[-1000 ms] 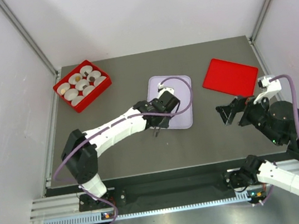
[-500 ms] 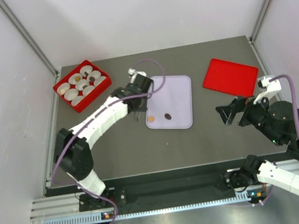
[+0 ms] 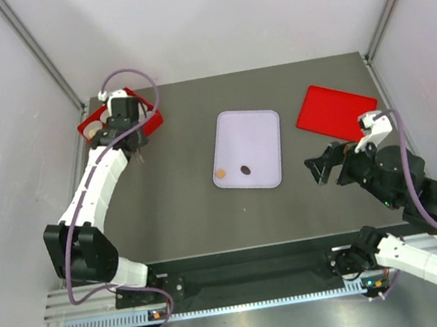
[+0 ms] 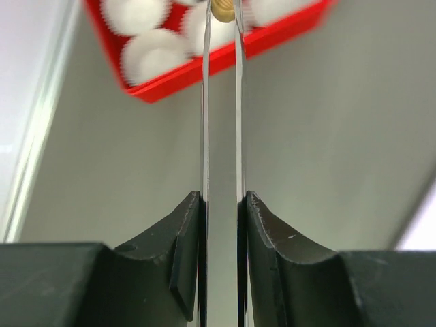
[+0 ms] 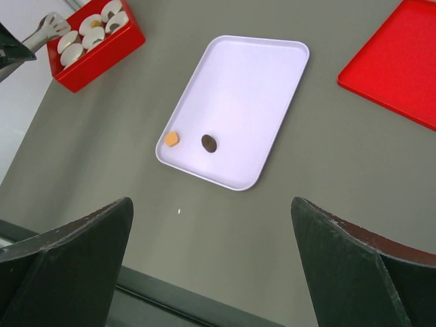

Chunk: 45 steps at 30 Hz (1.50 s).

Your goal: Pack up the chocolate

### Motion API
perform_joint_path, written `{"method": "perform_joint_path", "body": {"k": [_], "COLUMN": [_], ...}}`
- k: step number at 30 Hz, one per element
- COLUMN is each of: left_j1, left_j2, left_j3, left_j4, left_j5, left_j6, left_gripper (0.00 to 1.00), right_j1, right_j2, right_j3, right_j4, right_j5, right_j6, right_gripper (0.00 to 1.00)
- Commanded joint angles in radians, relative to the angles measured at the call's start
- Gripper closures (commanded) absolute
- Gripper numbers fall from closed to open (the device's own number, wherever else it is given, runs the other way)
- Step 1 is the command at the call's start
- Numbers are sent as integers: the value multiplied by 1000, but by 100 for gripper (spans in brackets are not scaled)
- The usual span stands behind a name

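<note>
Top: left arm has swung from lavender tray (image 3: 256,129) to red box (image 3: 156,124) at far left. Left gripper (image 3: 141,149) at box's near edge. Orange piece (image 3: 221,174) and dark piece (image 3: 245,170) lie on tray. Right gripper (image 3: 324,169) splayed wide, holding nothing.

Left wrist: thin fingers (image 4: 205,102) pinch caramel chocolate (image 4: 222,9); paper cups (image 4: 155,60) beyond. Best approach: centre over vacant cup, lower, then let go.

Right wrist: tray with both pieces, box far left.

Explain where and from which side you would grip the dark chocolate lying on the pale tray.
Probably across its shorter width, from straight above. The dark chocolate lies flat and low on the tray, looks slightly oval, and has bare tray around it; the orange piece sits apart beside it.
</note>
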Motion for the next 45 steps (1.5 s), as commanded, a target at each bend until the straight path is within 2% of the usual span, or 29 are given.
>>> {"method": "perform_joint_path", "body": {"k": [1,9,15,23,33,38,45], "left_j1": [72,201,242,251,264,264,262], "left_j2": [-17,43,127,224,304,301,281], "left_j3": [-49,-52,-17,35,105,124,123], "left_j4": [91,168,203,225,234,200,160], "left_j5": [10,21,22,-57,-56,-37,-21], "left_j6": [30,42,47,65,105,104,96], "left_gripper": [67,67,67,65,65,61,61], "right_j1": [3,3,2,3,3,3,3], "right_j2": [17,49,75,100,100,109,108], "right_j3": [5,11,24,34,57,67,81], "right_j4": [90,120,149,180,179,180,182], "right_j5": [-26,-44,-44,-47,-26,-21,-23], "right_j6": [-4,-16,-20,-26,-53,-58,-61], "right_gripper": [0,0,0,0,0,0,0]}}
